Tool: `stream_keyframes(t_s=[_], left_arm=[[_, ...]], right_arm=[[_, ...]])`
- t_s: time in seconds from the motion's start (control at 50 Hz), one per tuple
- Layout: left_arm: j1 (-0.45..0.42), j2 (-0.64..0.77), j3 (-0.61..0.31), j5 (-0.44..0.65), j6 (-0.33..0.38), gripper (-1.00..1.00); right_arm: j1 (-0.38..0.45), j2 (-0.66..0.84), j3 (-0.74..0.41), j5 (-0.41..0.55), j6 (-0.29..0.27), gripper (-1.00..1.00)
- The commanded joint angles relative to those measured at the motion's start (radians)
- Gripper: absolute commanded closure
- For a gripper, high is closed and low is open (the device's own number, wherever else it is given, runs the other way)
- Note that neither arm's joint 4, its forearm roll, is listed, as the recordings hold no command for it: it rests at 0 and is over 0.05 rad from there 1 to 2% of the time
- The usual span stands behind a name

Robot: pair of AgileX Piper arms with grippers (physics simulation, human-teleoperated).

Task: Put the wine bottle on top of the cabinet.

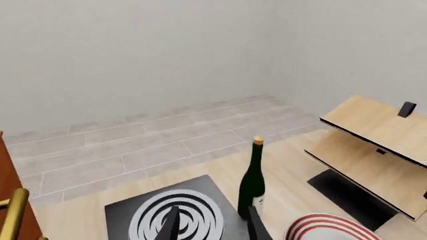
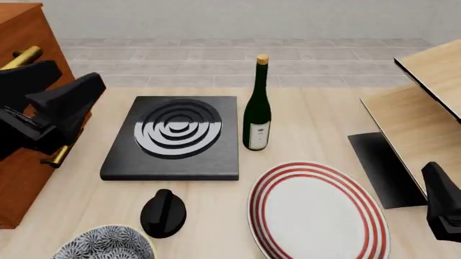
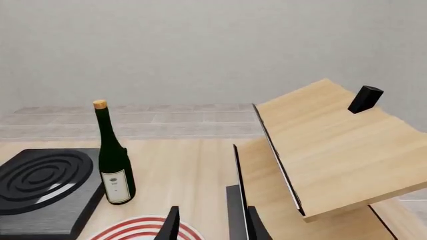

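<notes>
Currently pre-grasp; nothing held. The wine bottle (image 2: 257, 110) stands upright on the table (image 2: 317, 116), just beside the right edge of the black hob plate (image 2: 174, 137) and just behind the red-striped plate (image 2: 316, 210). Cork up, label facing the arms.

The cabinet (image 2: 21, 32) sits at the table's far left, brass handles (image 2: 20, 58) showing; its top runs out of the front view, so free space up there cannot be judged.

Left gripper (image 1: 210, 222): fingers spread with a clear gap, empty, aimed over the hob plate with the bottle just off to one side. Right gripper (image 3: 212, 225): fingertips apart, empty, low near the pale slanted-panel unit (image 3: 327, 150), well apart from the bottle.

Judgement: approach step, task barely begun. Left arm is nearer the cabinet, likely the better choice. Next move calls for centring the open fingers on the bottle's body below the shoulder, closing firmly, then lifting high enough to clear the cabinet's edge. Risk: tall slim bottle, easy to tip on contact.
</notes>
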Motion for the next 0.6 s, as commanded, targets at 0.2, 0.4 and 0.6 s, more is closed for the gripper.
stream_keyframes(t_s=[0.2, 0.4, 0.6], left_arm=[[-0.051, 0.253, -0.126, -0.146, -0.02, -1.0], [-0.059, 0.368, -0.19, -0.203, -0.09, -1.0], [-0.08, 0.448, -0.265, -0.194, -0.075, -1.0]], right_arm=[[0.002, 0.0, -0.003, 0.005, 0.008, -1.0], [0.002, -0.001, 0.002, -0.003, 0.008, -1.0], [0.001, -0.001, 0.005, -0.006, 0.01, -1.0]])
